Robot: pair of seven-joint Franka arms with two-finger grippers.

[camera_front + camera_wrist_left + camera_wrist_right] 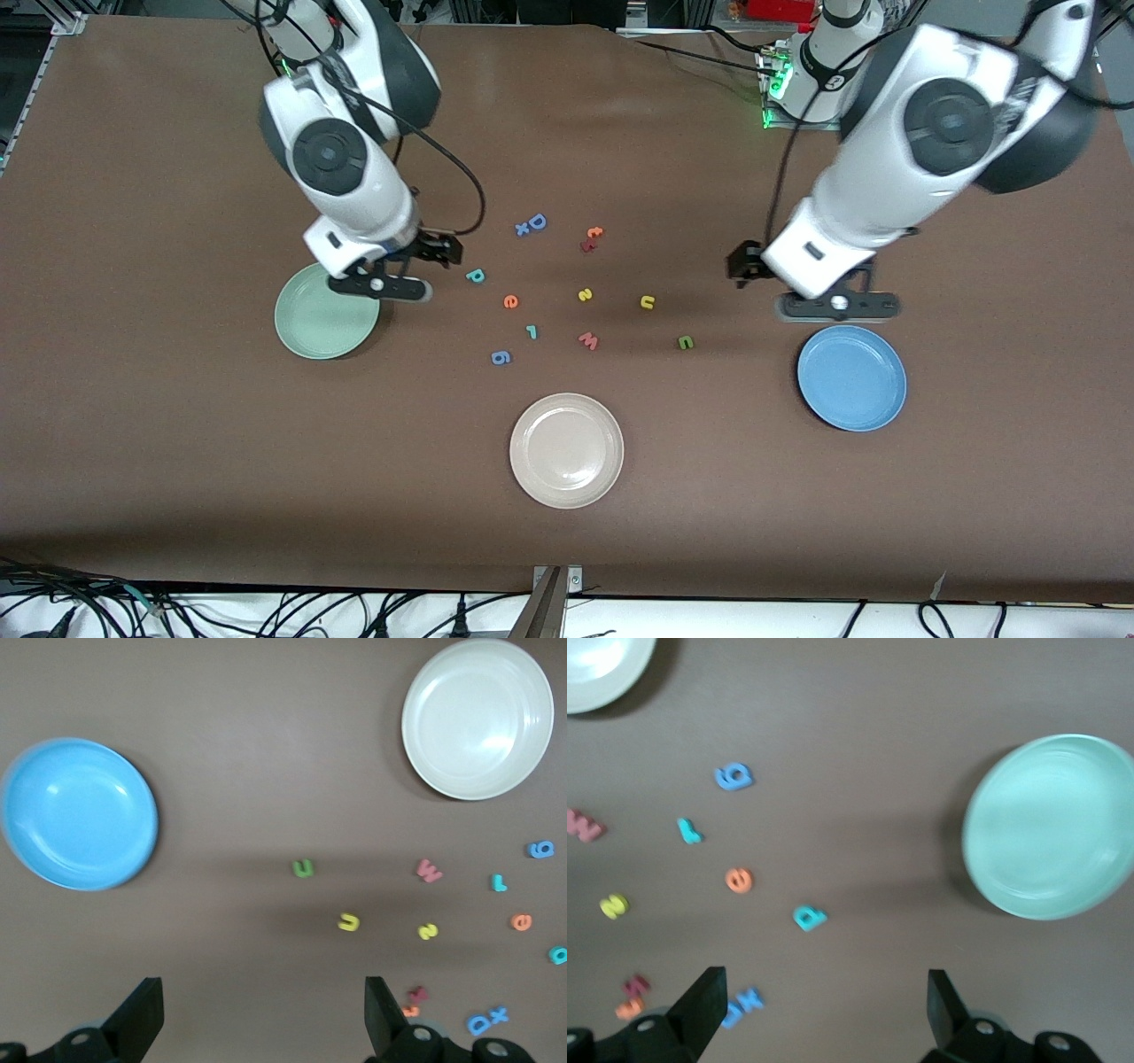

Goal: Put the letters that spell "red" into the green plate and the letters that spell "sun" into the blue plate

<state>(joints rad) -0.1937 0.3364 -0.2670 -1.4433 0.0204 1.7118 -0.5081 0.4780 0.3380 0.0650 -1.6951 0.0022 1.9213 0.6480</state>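
three round plates, none holding a letter: the pale mint-green plate (326, 312) with raised rim at the right arm's end of the tabletop, the medium-blue plate (851, 377) at the left arm's end, and a beige-white plate (566, 449) between them, nearest the front camera.

"red" set, all loose on the brown tabletop (177, 443): tiny teal d resembling a p (475, 276), tiny orange e (510, 302), tiny teal r (532, 331). they lie in a loose line, the d closest to the green plate.

"sun" set, also loose: tiny yellow s (585, 294), tiny yellow u (648, 302), tiny olive-green n (685, 342). the n lies closest to the blue plate, though well apart from it.

extras, not wanted: larger blue capital d with a small blue x (532, 224), red-orange letter pair (591, 239), pink-red w (588, 340), blue 6 (500, 357).

right gripper (381, 285): over the rim of the green plate on its letter side; fingers (700, 1001) spread wide, nothing between them.

left gripper (837, 305): over the tabletop just beside the blue plate; fingers (142, 1014) likewise released and empty.

progress: by this count nothing is done; six letters are left to place, three to each plate.

surface: plain brown mat, flat. cables run along the edge nearest the front camera; metal framing and a green indicator light show by the robots' bases.
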